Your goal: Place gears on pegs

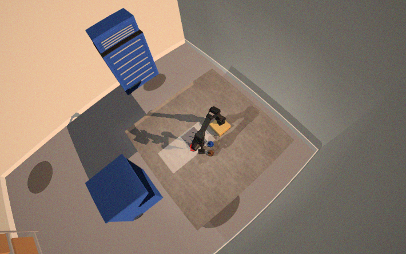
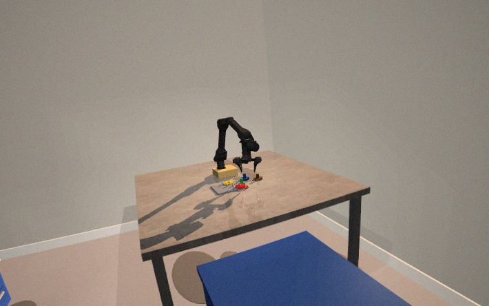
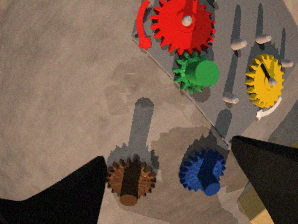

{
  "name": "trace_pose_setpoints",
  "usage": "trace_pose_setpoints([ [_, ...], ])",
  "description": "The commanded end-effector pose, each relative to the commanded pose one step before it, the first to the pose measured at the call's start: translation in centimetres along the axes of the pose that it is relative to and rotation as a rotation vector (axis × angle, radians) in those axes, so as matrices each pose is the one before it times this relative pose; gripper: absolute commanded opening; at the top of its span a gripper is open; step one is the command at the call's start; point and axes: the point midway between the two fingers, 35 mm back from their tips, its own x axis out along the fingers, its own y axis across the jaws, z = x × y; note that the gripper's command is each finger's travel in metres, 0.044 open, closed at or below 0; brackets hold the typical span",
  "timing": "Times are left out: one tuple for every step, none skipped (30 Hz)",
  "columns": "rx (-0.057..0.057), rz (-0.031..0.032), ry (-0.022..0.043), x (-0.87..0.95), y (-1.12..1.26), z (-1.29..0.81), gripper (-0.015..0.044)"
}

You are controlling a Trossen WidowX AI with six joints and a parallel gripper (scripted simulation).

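Up in the top view, see the black arm (image 1: 205,124) (image 2: 221,144) reaching over the grey board (image 1: 188,136) (image 2: 220,189) (image 3: 225,70). Over in the exterior view, see the gripper (image 1: 204,147) (image 2: 248,171) (image 3: 170,153) above the table (image 1: 254,149) (image 2: 306,180), spread nearly all the way, holding nothing. Down in the wrist view, see the green gear (image 2: 242,180) (image 3: 186,76) right by the red gear (image 2: 240,186) (image 3: 172,22), apart from the yellow gear (image 2: 227,182) (image 3: 262,80); can't tell if fully seated. Also see the brown gear (image 1: 210,153) (image 2: 257,178) (image 3: 131,180) and blue gear (image 1: 210,143) (image 2: 245,177) (image 3: 202,171) off-board.
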Motion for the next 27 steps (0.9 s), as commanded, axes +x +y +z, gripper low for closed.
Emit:
trace_pose_setpoints([
  [-0.9934,0.01253,0.00200,-0.111,3.670,-6.006,0.0440],
  [-0.0524,0.00039,0.00009,-0.001,0.416,0.020,0.0440],
  [-0.0525,0.00039,0.00008,-0.001,0.417,0.037,0.0440],
  [-0.0530,0.00040,0.00007,-0.001,0.420,0.054,0.0440],
  [-0.0535,0.00041,0.00006,0.000,0.423,0.071,0.0440],
  [-0.0327,0.00025,0.00003,0.000,0.257,0.055,0.0440],
  [-0.0077,0.00006,0.00001,0.000,0.060,0.015,0.0440],
  [0.0000,0.00002,0.00008,0.002,0.023,-0.082,0.0440],
  [0.0000,0.00002,0.00008,0.002,0.023,-0.083,0.0440],
  [0.0000,0.00000,0.00000,0.000,0.000,0.000,0.0440],
  [0.0000,0.00000,0.00000,0.000,0.000,0.000,0.0440],
  [0.0000,0.00000,0.00000,0.000,0.000,0.000,0.0440],
  [0.0000,0.00000,0.00000,0.000,0.000,0.000,0.0440],
  [0.0000,0.00000,0.00000,0.000,0.000,0.000,0.0440],
  [0.0000,0.00000,0.00000,0.000,0.000,0.000,0.0440],
  [0.0000,0.00001,0.00003,0.001,0.011,-0.037,0.0440],
  [0.0000,0.00000,0.00000,0.000,0.000,0.000,0.0440],
  [0.0000,0.00000,0.00000,0.000,0.000,0.000,0.0440],
  [0.0000,0.00000,0.00000,0.000,0.000,0.000,0.0440],
  [0.0000,0.00000,0.00000,0.000,0.000,0.000,0.0440],
  [0.0000,0.00000,0.00000,0.000,0.000,0.000,0.0440],
  [0.0000,0.00000,0.00000,0.000,0.000,0.000,0.0440],
  [0.0000,0.00000,0.00000,0.000,0.000,0.000,0.0440],
  [0.0000,0.00000,0.00000,0.000,0.000,0.000,0.0440],
  [0.0000,0.00000,0.00000,0.000,0.000,0.000,0.0440],
  [0.0000,0.00000,0.00000,0.000,0.000,0.000,0.0440],
  [0.0000,0.00000,0.00000,0.179,0.000,0.001,0.0440],
])
